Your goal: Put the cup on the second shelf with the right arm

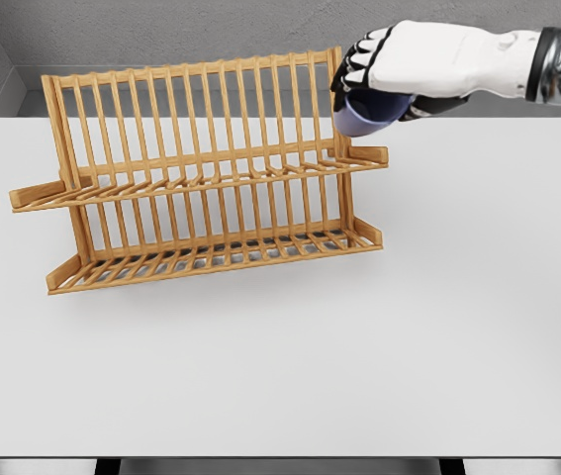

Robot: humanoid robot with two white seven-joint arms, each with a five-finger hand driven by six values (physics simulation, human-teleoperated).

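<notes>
Since the wooden rack (201,178) fills the left and middle of the white surface (359,366), it comes first: a two-tier dish rack of slatted wood, with a lower shelf (216,259) near the surface and an upper shelf (201,180) about halfway up its tall back slats. Both shelves appear bare. Just past the rack's upper right corner, the right hand (384,74) hangs in the air with its fingers curled around a blue cup (364,114), which tilts and sits above and slightly to the right of the upper shelf's right end, touching nothing else as far as this angle shows. The left arm is out of view.

By my reading, the carry step is in hand and the placing is not yet done. The next move probably calls for bringing the cup leftward and down over the upper shelf's slats, righting it, clearing the corner post, then letting go.

No brand, label or writing is readable anywhere.
</notes>
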